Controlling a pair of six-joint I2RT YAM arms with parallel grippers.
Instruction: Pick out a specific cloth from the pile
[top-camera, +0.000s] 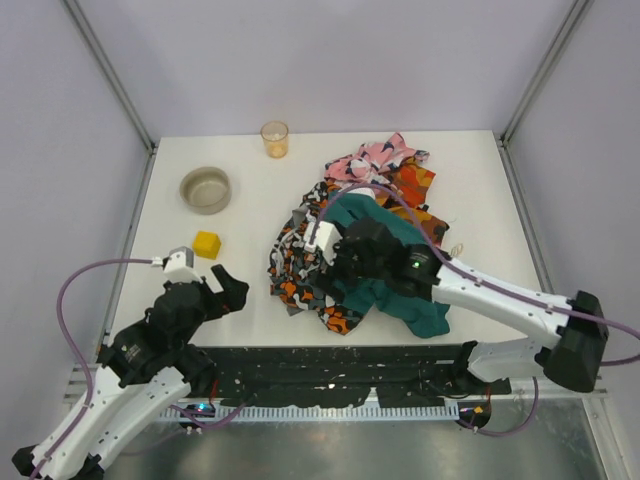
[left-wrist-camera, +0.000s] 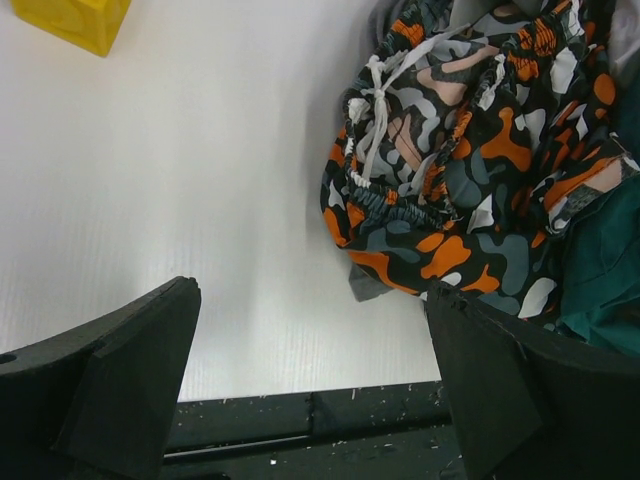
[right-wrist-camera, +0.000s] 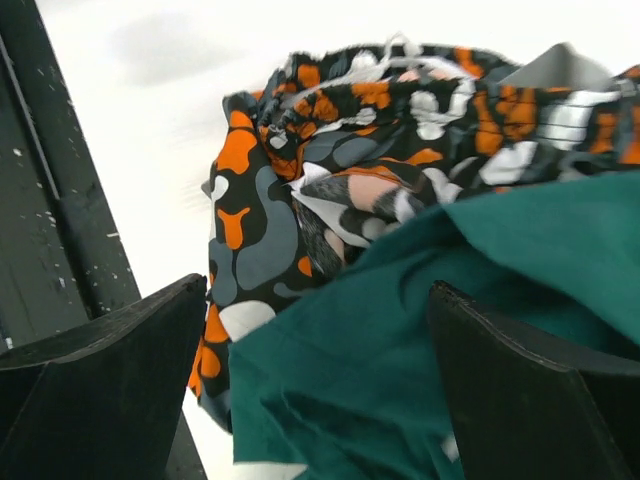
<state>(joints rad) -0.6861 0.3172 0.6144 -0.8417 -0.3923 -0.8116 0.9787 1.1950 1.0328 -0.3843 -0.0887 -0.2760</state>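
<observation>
The pile (top-camera: 372, 215) lies right of centre: a teal cloth (top-camera: 420, 312), an orange-black-white patterned cloth (top-camera: 290, 268), a pink patterned one (top-camera: 375, 155) and an orange-red one (top-camera: 412, 185). The grey cloth is mostly hidden; a small plain grey corner (left-wrist-camera: 366, 286) pokes out under the patterned cloth (left-wrist-camera: 470, 170). My right gripper (top-camera: 338, 270) is open low over the pile, its jaws either side of a teal fold (right-wrist-camera: 400, 340), with the patterned cloth (right-wrist-camera: 300, 190) just ahead. My left gripper (top-camera: 232, 288) is open and empty above bare table, left of the pile.
A grey bowl (top-camera: 205, 188) and an orange cup (top-camera: 274, 138) stand at the back left. A yellow block (top-camera: 207, 244) sits near my left gripper and shows in the left wrist view (left-wrist-camera: 75, 22). A black strip (top-camera: 330, 365) runs along the table's near edge.
</observation>
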